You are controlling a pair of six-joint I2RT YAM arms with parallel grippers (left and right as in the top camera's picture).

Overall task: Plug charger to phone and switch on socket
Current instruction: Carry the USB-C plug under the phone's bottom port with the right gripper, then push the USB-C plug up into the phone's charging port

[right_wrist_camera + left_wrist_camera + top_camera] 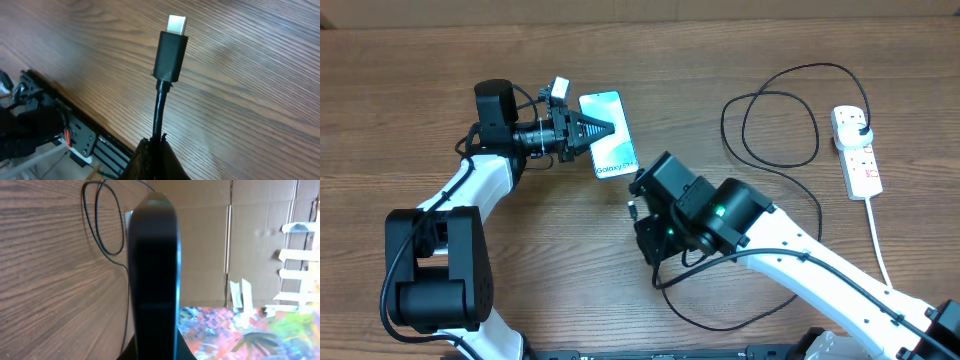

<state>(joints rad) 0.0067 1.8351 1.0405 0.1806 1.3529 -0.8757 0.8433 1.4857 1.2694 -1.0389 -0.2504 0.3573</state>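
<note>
Right gripper (156, 147) with charger (171, 50), phone (610, 135) just beside

The phone (617, 155) screen reads "Galaxy" (trailing characters too small to tell).

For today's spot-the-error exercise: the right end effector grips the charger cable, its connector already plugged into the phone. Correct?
No. The connector is not in the phone: the right wrist view shows its metal tip bare over the table. The right end effector does grip the charger cable.
</note>
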